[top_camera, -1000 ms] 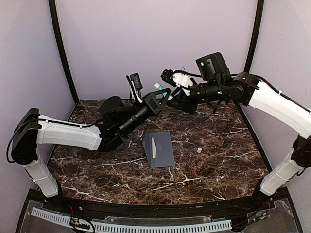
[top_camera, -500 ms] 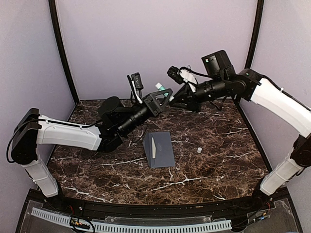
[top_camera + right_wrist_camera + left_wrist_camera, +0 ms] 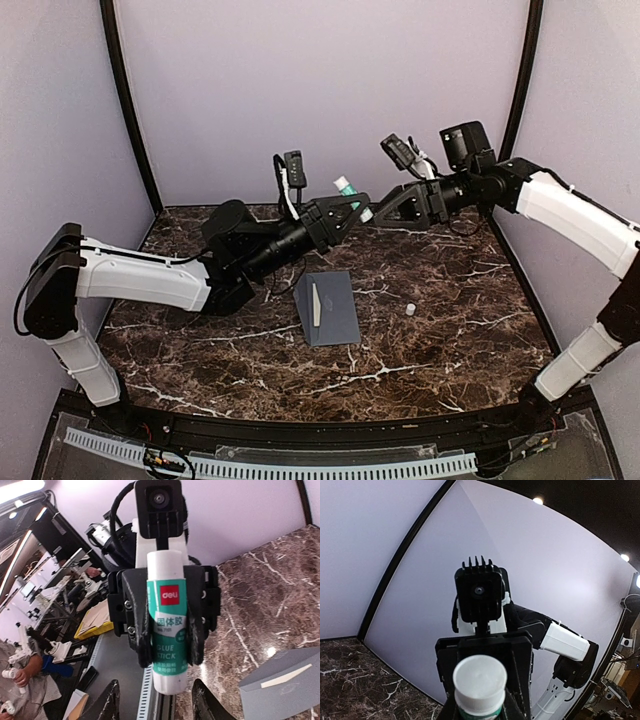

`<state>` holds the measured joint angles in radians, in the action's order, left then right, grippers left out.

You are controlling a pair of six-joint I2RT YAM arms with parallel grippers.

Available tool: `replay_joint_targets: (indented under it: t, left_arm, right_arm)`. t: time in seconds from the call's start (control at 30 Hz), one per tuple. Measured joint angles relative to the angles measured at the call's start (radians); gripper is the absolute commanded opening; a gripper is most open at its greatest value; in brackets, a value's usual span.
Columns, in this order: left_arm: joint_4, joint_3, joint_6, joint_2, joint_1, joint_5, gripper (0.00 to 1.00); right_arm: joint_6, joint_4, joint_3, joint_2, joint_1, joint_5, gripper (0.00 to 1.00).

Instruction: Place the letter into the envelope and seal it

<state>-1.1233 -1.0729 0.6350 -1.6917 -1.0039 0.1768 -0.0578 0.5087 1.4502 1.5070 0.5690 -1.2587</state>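
Note:
The grey-blue envelope lies flat mid-table; a thin cream strip shows on it, and the letter is otherwise hidden. The envelope's corner also shows in the right wrist view. My left gripper is raised above the back of the table, shut on a green and white glue stick. The stick fills the right wrist view and shows its white end in the left wrist view. My right gripper is open and faces the stick's end, its fingers apart from it.
A small white cap stands on the marble table right of the envelope. Lilac walls with black posts close the back and sides. Both arms reach over the back half of the table.
My right gripper has drawn back to the right, away from the glue stick. My left gripper has shifted slightly right and up with the stick. Envelope and cap have not moved.

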Motion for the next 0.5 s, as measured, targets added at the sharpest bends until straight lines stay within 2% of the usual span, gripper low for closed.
replay_joint_targets:
  t: [0.07,0.2,0.37,0.5]
  left_arm:
    - [0.021,0.0,-0.006,0.0,0.001,-0.024,0.0]
    - [0.041,0.016,-0.014,0.009,0.001,-0.095,0.0]
    - [0.06,0.034,-0.019,0.02,0.002,-0.183,0.0]
    - [0.063,0.034,-0.018,0.023,0.002,-0.225,0.0]
  right_arm:
    - [0.058,0.048,0.003,-0.02,-0.018,0.073,0.48]
    - [0.202,0.116,0.001,-0.104,-0.01,0.399,0.49]
    - [0.357,0.122,-0.005,-0.191,0.087,0.79,0.49]
    - [0.428,0.121,-0.005,-0.179,0.165,0.973,0.49]
